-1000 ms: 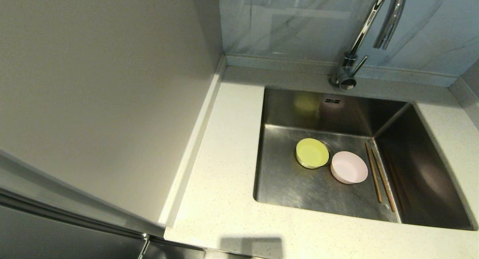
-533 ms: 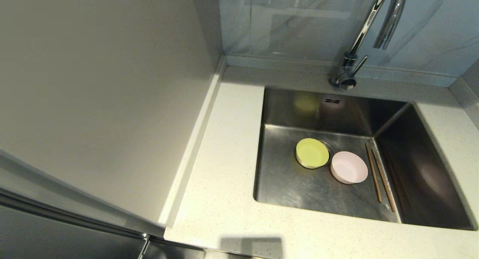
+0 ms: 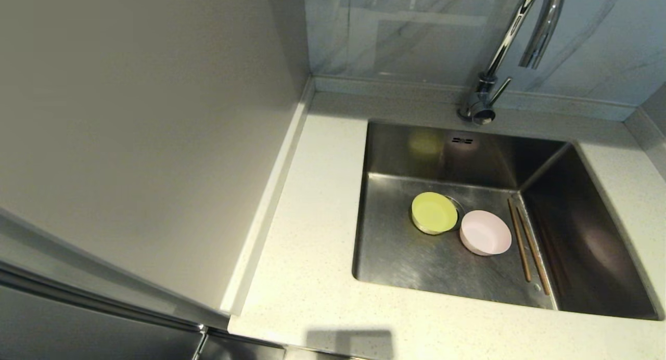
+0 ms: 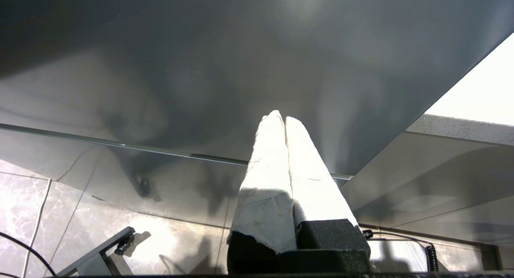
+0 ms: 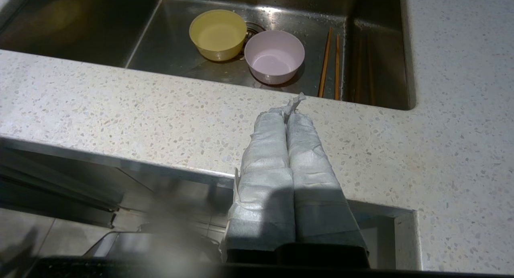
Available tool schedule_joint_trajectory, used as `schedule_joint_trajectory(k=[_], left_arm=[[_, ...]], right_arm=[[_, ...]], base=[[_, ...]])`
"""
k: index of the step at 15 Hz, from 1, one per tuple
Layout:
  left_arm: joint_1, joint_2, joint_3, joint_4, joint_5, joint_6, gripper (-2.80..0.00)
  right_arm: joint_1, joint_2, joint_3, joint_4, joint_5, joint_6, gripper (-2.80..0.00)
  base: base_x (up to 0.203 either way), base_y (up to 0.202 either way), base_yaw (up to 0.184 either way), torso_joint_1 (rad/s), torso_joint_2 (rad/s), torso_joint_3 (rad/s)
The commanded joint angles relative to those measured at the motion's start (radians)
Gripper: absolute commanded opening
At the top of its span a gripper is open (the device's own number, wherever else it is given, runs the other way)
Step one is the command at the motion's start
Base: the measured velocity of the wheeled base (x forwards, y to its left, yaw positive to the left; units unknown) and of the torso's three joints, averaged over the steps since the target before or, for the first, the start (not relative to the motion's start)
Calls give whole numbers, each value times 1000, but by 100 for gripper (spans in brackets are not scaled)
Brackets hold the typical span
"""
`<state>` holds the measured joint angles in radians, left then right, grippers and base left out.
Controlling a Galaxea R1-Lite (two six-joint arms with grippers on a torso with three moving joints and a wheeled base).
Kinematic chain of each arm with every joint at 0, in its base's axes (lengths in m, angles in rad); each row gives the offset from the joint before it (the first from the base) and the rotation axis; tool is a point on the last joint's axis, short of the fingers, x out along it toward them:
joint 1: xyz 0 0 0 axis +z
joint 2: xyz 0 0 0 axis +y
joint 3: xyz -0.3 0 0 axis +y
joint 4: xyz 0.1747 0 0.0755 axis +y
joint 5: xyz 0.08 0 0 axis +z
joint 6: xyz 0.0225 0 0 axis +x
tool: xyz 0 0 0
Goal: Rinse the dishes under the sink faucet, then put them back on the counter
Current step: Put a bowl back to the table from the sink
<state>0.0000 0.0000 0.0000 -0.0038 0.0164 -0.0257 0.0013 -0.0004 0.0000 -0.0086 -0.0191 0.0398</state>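
In the steel sink, on its floor: yellow-green bowl over the drain, pale pink bowl touching it, two wooden chopsticks by the right wall. Nothing rinsed yet, I'd say; no water from the gooseneck faucet. My right gripper is pressed shut, empty, parked before the speckled counter. Left gripper shut too, low by the cabinet front. Next: reach over the counter lip, open fingers, drop onto a bowl rim. Sink walls crowd the chopsticks.

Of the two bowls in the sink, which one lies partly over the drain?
The yellow-green bowl: it covers part of the round drain. The pink bowl rests beside it on the bare sink floor, nearer the chopsticks.
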Motion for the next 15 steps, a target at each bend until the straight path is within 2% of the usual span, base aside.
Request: schedule_joint_trajectory(k=[1, 15], left_arm=[[0, -3, 0, -1, 0, 0, -280], [0, -3, 0, -1, 0, 0, -280]], right_arm=[[0, 0, 0, -1, -1, 0, -280], [0, 0, 0, -1, -1, 0, -280]], base=[[0, 0, 0, 0, 0, 0], [0, 0, 0, 0, 0, 0]])
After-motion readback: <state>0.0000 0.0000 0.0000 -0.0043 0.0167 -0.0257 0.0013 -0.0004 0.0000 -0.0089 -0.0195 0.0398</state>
